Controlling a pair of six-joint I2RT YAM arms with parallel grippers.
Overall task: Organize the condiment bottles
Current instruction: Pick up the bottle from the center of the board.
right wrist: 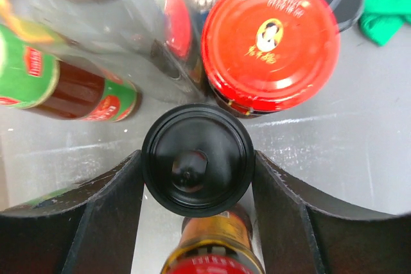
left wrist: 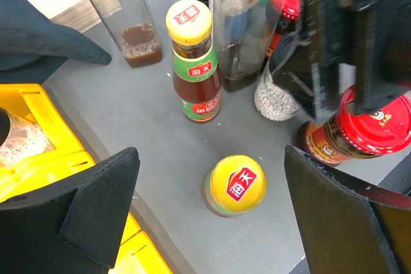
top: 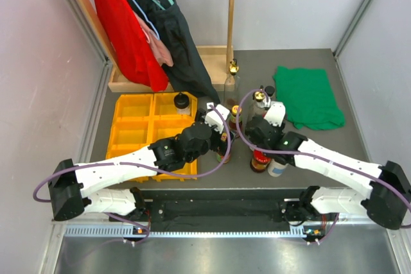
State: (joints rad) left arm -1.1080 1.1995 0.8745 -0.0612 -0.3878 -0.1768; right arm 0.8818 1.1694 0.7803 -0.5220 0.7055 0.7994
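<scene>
Grips, in the right end effector (right wrist: 196,162), a small round black-capped jar (right wrist: 196,174): narrow opening, both fingers (right wrist: 106,216) pressed against the cap's sides, mid-bench inside the bottle cluster. Holds the left end effector (left wrist: 210,153) spread wide with nothing in it and nothing touched, poised above a yellow-capped dark sauce bottle (left wrist: 237,186) just beside the right edge of the yellow plastic compartment tray (left wrist: 45,165). Counted in the left wrist view: two yellow-capped sauce bottles, the second (left wrist: 194,68) upright farther back; two red-lidded jars (left wrist: 372,126); two tall clear glass bottles (left wrist: 125,24). From above, one more black-capped jar (top: 182,102) inside the tray's far right compartment.
</scene>
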